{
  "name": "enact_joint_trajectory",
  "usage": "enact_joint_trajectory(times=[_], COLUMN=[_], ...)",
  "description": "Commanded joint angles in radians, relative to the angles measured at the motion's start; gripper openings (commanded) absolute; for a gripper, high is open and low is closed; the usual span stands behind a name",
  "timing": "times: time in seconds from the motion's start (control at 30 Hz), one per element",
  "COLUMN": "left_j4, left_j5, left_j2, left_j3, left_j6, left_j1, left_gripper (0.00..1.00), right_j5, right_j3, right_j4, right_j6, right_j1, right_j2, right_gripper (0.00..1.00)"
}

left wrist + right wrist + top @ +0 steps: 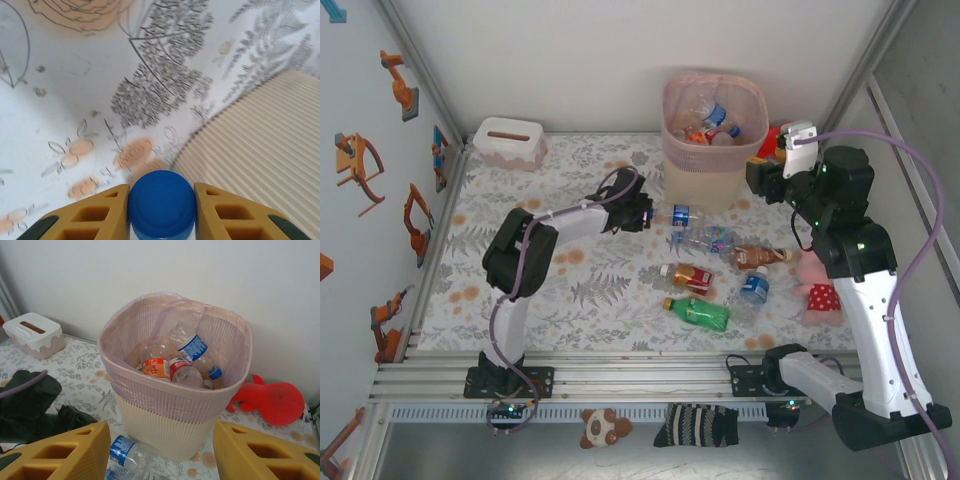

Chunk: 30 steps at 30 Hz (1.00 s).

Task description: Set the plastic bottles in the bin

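The pink-beige bin [713, 150] stands at the back of the table with several plastic bottles [172, 362] inside its bag liner. My left gripper [642, 212] is shut on a blue-capped bottle [161, 204] with a blue label [685, 215], low beside the bin's ribbed wall [260, 150]. That bottle's body [127, 452] lies at the foot of the bin [175, 390]. My right gripper [161, 434] hangs open and empty in front of the bin, to its right [762, 176]. Loose bottles lie mid-table: clear [710, 238], brown [760, 256], red-labelled [688, 276], green [700, 313], blue-labelled [752, 290].
A white tissue box [509, 142] sits at the back left. A red toy [275, 402] lies right of the bin, and a pink plush [817, 285] is by the right arm. A bear toy [603, 427] and a striped item [695, 425] lie below the front rail.
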Motion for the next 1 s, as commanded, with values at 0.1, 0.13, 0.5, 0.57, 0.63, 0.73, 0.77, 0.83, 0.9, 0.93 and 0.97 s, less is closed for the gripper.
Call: enact_joint_trajectory(times=[0.1, 0.13, 0.5, 0.57, 0.63, 0.73, 0.77, 0.83, 0.9, 0.93, 0.97], left_j4=[0.069, 0.072, 0.05, 0.037, 0.033, 0.039, 0.043, 0.052, 0.059, 0.065, 0.072], left_j5=[-0.02, -0.018, -0.064, -0.094, -0.115, -0.106, -0.089, -0.04, 0.017, 0.056, 0.097], left_j2=[-0.149, -0.171, -0.469, -0.542, -0.614, -0.709, -0.736, -0.786, -0.824, -0.843, -0.858], left_j3=[-0.076, -0.092, -0.238, -0.256, -0.277, -0.306, -0.312, -0.322, -0.325, -0.325, -0.325], left_j6=[0.109, 0.137, 0.611, 0.743, 0.85, 1.015, 1.069, 1.168, 1.243, 1.287, 1.325], left_j1=[0.006, 0.006, 0.033, 0.032, 0.032, 0.032, 0.033, 0.032, 0.032, 0.032, 0.033], left_gripper=[0.31, 0.31, 0.28, 0.28, 0.28, 0.28, 0.28, 0.28, 0.28, 0.27, 0.28], right_j5=[-0.021, -0.031, -0.16, -0.21, -0.26, -0.362, -0.399, -0.474, -0.536, -0.558, -0.572], right_j3=[-0.003, -0.005, -0.002, 0.0, -0.005, -0.019, -0.025, -0.033, -0.038, -0.038, -0.038], right_j4=[-0.007, -0.007, -0.007, -0.005, 0.007, 0.04, 0.055, 0.083, 0.104, 0.111, 0.114], right_j6=[0.016, 0.019, 0.024, 0.028, 0.048, 0.082, 0.097, 0.116, 0.126, 0.123, 0.12], right_j1=[-0.001, -0.002, -0.002, -0.002, -0.002, -0.002, -0.001, 0.0, 0.006, 0.013, 0.024], right_j2=[-0.005, -0.003, 0.028, 0.033, 0.037, 0.043, 0.045, 0.051, 0.059, 0.063, 0.068], right_gripper=[0.56, 0.56, 0.56, 0.56, 0.56, 0.56, 0.56, 0.56, 0.56, 0.56, 0.56])
